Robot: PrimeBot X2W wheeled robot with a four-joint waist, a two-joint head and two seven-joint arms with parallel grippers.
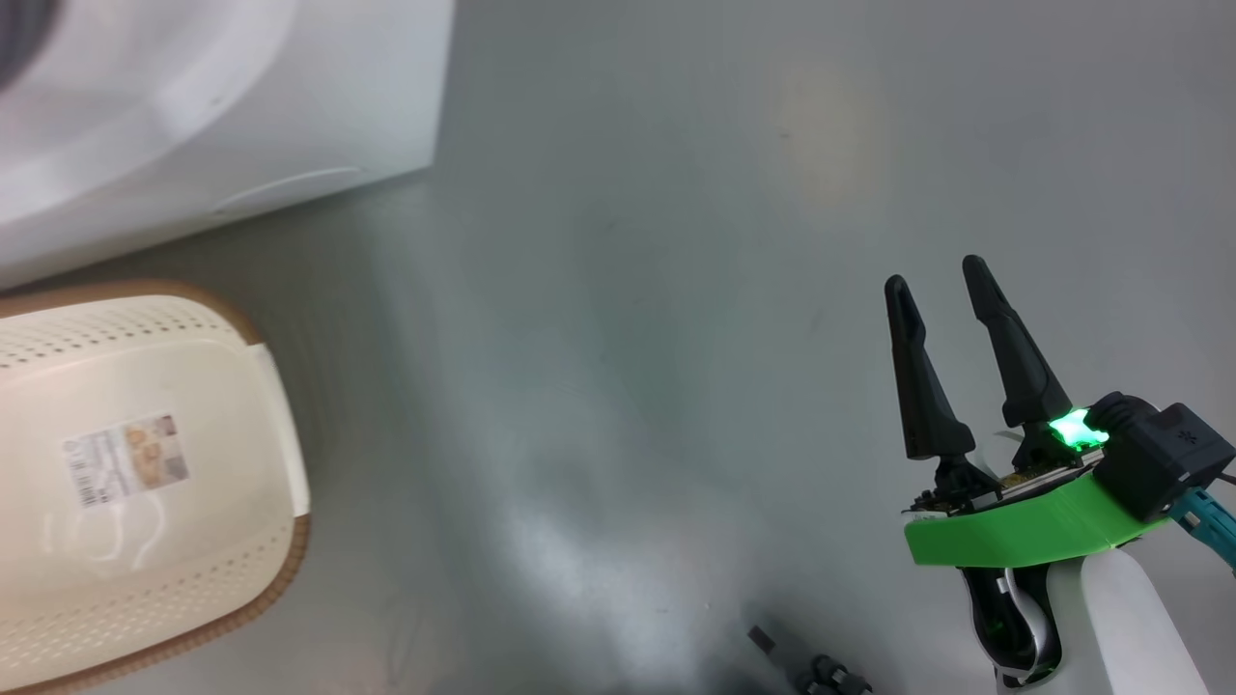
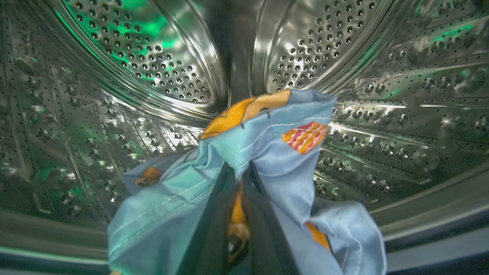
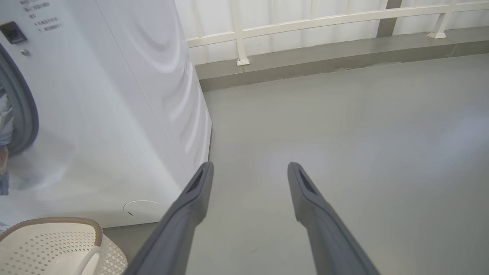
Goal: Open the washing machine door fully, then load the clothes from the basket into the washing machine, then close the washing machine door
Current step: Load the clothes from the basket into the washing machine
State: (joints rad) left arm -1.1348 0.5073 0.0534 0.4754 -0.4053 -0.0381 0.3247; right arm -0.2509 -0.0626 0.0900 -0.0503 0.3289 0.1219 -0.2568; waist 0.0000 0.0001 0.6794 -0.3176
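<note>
Within the perforated steel drum (image 2: 153,68), my left gripper (image 2: 240,173) was clamped tight on the light blue bear-print garment (image 2: 267,145) to carry it in, my right gripper (image 1: 936,274) spread wide, empty.

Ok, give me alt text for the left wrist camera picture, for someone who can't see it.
The left gripper, shut on a light blue garment with orange cartoon prints, holds it inside the perforated steel drum of a washing machine. The fabric drapes over the gripper's dark fingers, and green light glints on the drum wall.
</note>
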